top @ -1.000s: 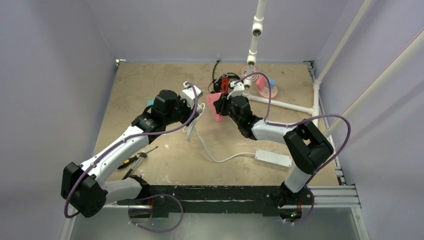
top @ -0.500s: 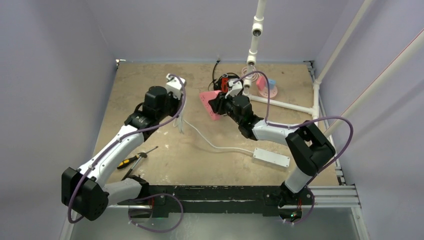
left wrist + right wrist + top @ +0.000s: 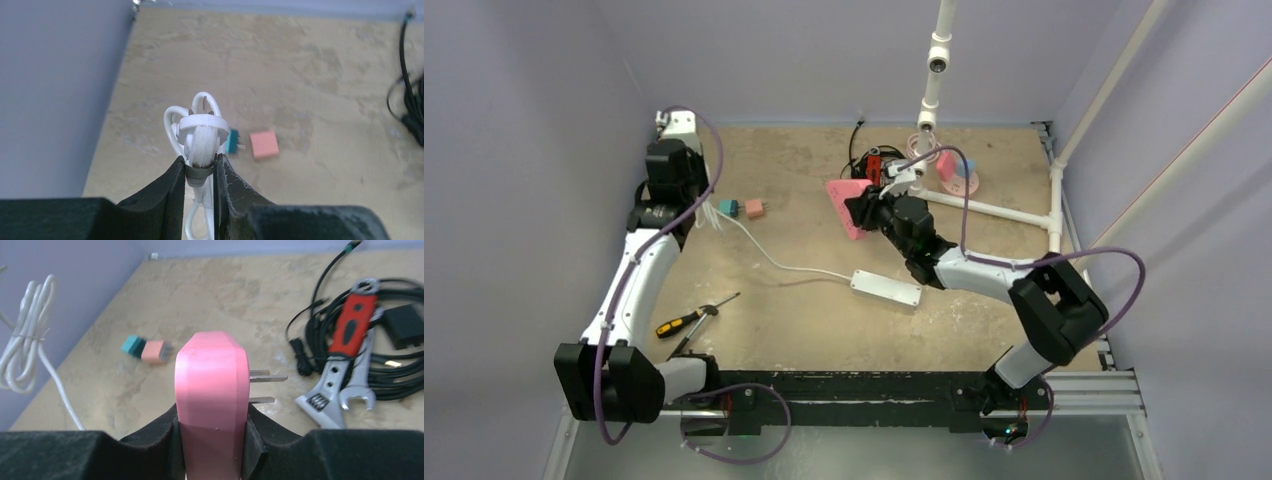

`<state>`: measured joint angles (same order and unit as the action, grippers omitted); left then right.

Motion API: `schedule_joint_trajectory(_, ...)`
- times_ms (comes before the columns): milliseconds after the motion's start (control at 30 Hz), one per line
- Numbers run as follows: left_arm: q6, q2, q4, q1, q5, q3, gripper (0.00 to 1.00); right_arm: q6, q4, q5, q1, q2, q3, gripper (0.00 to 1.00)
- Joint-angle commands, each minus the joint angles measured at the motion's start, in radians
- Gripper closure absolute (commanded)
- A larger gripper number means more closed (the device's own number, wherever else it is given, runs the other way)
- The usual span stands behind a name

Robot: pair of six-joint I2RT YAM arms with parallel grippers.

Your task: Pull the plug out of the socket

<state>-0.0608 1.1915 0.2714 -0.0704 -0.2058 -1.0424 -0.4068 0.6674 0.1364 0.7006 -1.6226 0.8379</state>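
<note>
The socket, a flat pink disc (image 3: 957,184) with a coiled pink cord, lies at the back right. The small light-blue plug (image 3: 968,166) sits on it beside a pink piece. Neither gripper is near them. My left gripper (image 3: 696,207) is at the far left, shut on the white round plug (image 3: 202,134) of a white cord; it also shows in the left wrist view (image 3: 200,162). My right gripper (image 3: 857,213) is mid-table, shut on a pink blocky adapter (image 3: 212,375) whose bare metal prongs point right; it also shows in the right wrist view (image 3: 212,415).
A white power strip (image 3: 885,288) lies mid-table on its cord. A teal cube (image 3: 728,207) and a salmon cube (image 3: 754,208) lie near the left gripper. Wrenches (image 3: 345,355) and black cables (image 3: 400,370) are at the back. A screwdriver lies front left. A white pipe frame (image 3: 984,208) stands right.
My left arm swung far left and back with the white plug, away from the pink adapter, dragging the cord and power strip leftward. The right gripper stayed almost in place.
</note>
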Motion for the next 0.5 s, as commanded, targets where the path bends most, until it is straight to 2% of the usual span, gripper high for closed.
schedule_joint_trajectory(0, -0.028, 0.049, -0.066, 0.081, -0.043, -0.207, 1.00, -0.010, 0.118, 0.164, -0.001, 0.134, -0.047, 1.00)
schedule_joint_trajectory(200, -0.004, 0.165, -0.040, 0.141, -0.141, -0.399, 1.00, 0.002, 0.155, 0.230, -0.002, 0.191, -0.090, 1.00)
schedule_joint_trajectory(467, 0.056, 0.193, -0.071, 0.172, -0.317, -0.521, 1.00, 0.000, 0.183, 0.204, -0.002, 0.172, -0.096, 1.00)
